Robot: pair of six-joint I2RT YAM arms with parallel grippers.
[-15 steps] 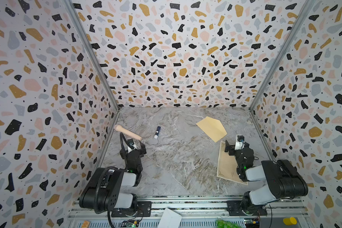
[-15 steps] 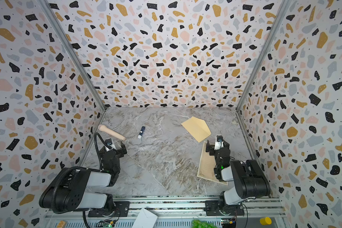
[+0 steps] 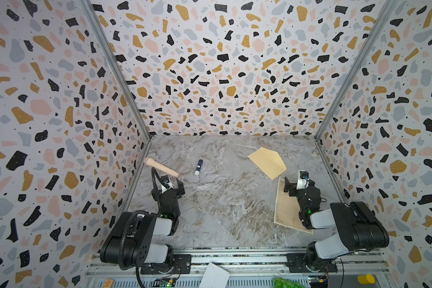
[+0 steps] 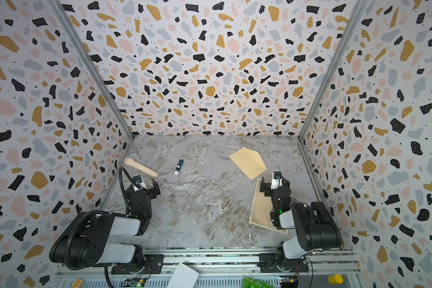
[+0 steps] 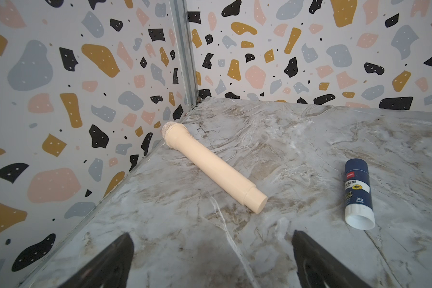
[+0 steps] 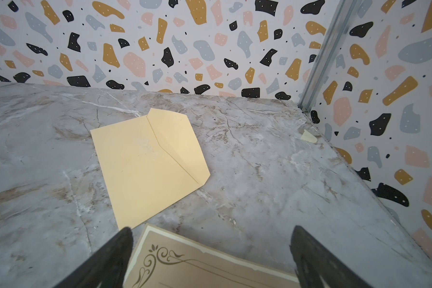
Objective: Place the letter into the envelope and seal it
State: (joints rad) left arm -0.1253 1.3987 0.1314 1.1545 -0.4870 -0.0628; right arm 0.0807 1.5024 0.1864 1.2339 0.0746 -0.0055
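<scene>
The tan envelope (image 3: 267, 162) (image 4: 248, 162) lies flat at the back right of the marble floor with its pointed flap open (image 6: 177, 139). The cream letter (image 3: 286, 209) (image 4: 261, 209) with its dark ornate border lies nearer the front, partly under my right arm. Its corner almost touches the envelope. My right gripper (image 3: 298, 185) (image 6: 212, 229) hovers open over the letter's far corner (image 6: 210, 269), holding nothing. On the left, my left gripper (image 3: 171, 184) (image 5: 212, 234) is open above bare floor.
A beige microphone-shaped cylinder (image 3: 161, 167) (image 5: 213, 169) lies by the left wall. A blue-and-white glue stick (image 3: 199, 167) (image 5: 358, 193) lies right of it. A small pale scrap (image 6: 308, 136) sits by the right wall. A white paper piece (image 3: 215, 275) rests on the front rail.
</scene>
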